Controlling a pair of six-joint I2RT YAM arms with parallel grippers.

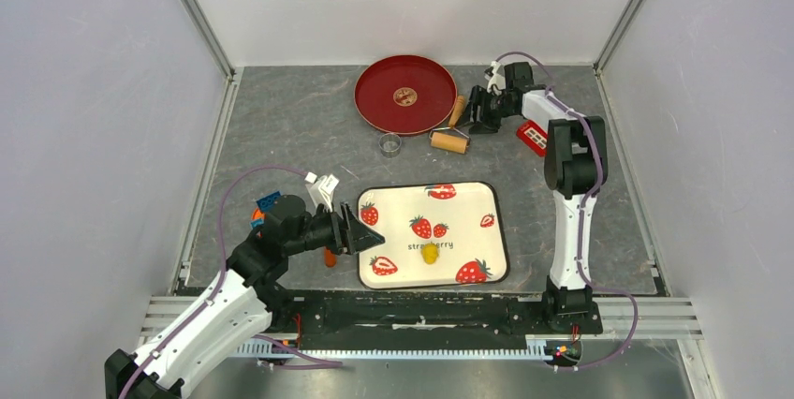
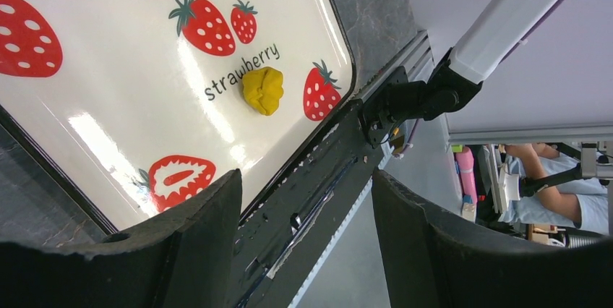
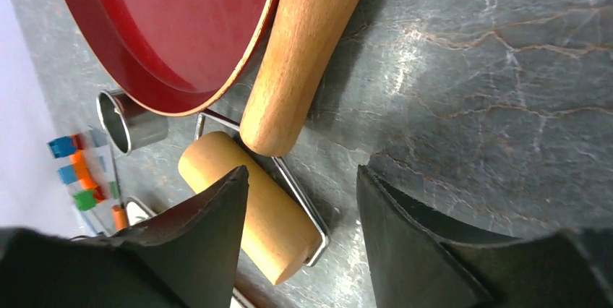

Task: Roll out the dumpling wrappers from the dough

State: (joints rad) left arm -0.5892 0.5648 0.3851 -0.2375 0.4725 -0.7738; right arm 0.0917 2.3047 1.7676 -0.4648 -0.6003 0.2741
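1. Left claw: nearest item, at the near left of the counter. Its fingers are spread and hold nothing. It points at the tray's left edge, probably waiting in reserve.
2. Ring cutter: a small metal cylinder standing open end up, just in front of the plate. It sits within reach for stamping rounds.
3. Red plate: at the far centre, seemingly the place for finished pieces.
4. Emblem: one small round design printed at the plate's middle. Any marking on it is too small to read.
5. Tray: a white rolling surface at the near centre, printed with strawberries. The one legible word reads "strawberry".
6. Dough: a crumpled yellow lump touching the middle of that word, in the tray's near half. It is not yet flattened.
7. Roller: a wooden barrel in a wire frame, lying on the counter. Its wooden handle rests against the plate's rim.
8. Right claw: it hangs by the roller's handle. The jaws are apart and clamp nothing, and the grasp appears to be the step in hand.
9. Red box: just right of that claw. It carries white markings that cannot be read.
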